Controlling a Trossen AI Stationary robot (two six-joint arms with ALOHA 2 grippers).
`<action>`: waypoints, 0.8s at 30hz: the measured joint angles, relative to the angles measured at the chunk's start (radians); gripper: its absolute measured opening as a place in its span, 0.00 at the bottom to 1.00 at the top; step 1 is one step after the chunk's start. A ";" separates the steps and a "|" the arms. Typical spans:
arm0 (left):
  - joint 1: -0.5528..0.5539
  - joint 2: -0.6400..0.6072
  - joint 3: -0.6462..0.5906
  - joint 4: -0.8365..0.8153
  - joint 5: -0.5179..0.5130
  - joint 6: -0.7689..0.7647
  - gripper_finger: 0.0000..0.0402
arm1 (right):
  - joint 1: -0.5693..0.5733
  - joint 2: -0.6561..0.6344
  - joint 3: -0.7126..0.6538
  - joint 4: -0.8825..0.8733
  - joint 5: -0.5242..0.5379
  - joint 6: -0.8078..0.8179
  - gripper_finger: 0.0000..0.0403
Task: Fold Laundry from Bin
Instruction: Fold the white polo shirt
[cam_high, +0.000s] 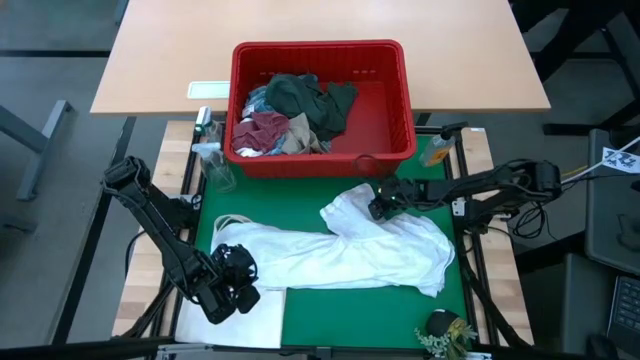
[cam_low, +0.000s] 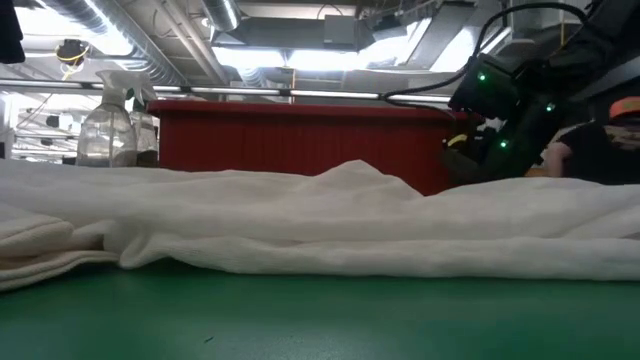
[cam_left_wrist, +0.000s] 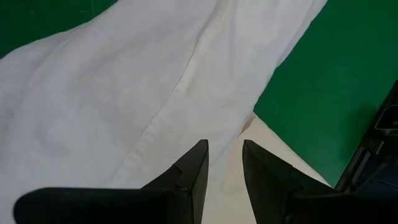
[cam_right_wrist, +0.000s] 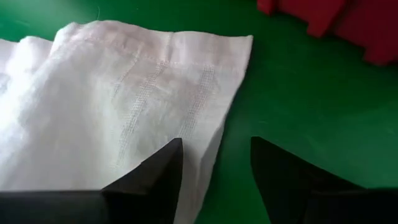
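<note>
- While the white garment (cam_high: 340, 250) lay spread across the green mat (cam_high: 380, 310), you had your right gripper (cam_high: 385, 203) poised over its far hem, near the mat's far edge just in front of the bin (cam_high: 320, 105).
- Your right fingers (cam_right_wrist: 149, 171) stood apart, one over the cloth's edge and one over bare mat, so I'd judge you were lining up to pinch that hem corner.
- Your left gripper (cam_high: 235, 278) sat at the mat's near-left corner, over the garment's other end; its fingers (cam_left_wrist: 193, 171) showed a narrow gap with cloth beneath them, and I couldn't tell whether they gripped it.
- Two ends covered by two arms: that looked like a setup for stretching the piece flat before a fold.
- More laundry (cam_high: 295, 115), dark green, maroon and beige, waited heaped in the bin's left half.
- A spray bottle (cam_high: 212, 160) stood beside the bin's left wall, on the wooden table (cam_high: 500, 280) that carried the mat.
- Beyond it ran a tan desk (cam_high: 150, 60) and, in the low view, a ceiling of pipes and lights.
</note>
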 joint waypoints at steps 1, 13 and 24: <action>0.000 0.000 0.000 0.000 0.000 0.000 0.23 | 0.000 0.002 0.000 0.002 -0.004 -0.008 0.44; 0.000 0.000 0.000 0.000 -0.001 0.000 0.23 | 0.000 0.003 0.006 -0.006 -0.060 -0.098 0.03; 0.000 0.000 0.000 0.000 -0.003 0.000 0.23 | 0.001 -0.049 0.087 -0.025 -0.084 -0.146 0.01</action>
